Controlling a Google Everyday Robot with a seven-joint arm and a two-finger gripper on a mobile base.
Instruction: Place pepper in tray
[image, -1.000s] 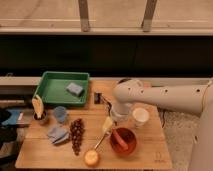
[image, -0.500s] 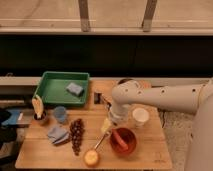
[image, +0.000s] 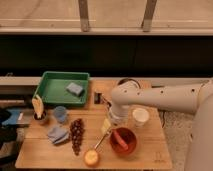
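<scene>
The pepper (image: 120, 138), small, elongated and red-orange, lies inside a round orange-red bowl (image: 123, 148) near the table's front. My gripper (image: 116, 125) reaches down from the white arm (image: 160, 98) to the bowl's back-left rim, right above the pepper. Whether it touches the pepper does not show. At the table's back left stands the green tray (image: 52, 90), with a blue sponge (image: 75, 88) lying in it, well to the left of the gripper.
A dark grape bunch (image: 76, 134), a blue cloth (image: 57, 134) and a blue cup (image: 60, 114) lie between bowl and tray. A white cup (image: 141, 116) stands right of the gripper. A yellow round item (image: 91, 157) sits at the front edge.
The arm has sunk slightly toward the orange-red bowl. Nothing on the table has moved.
</scene>
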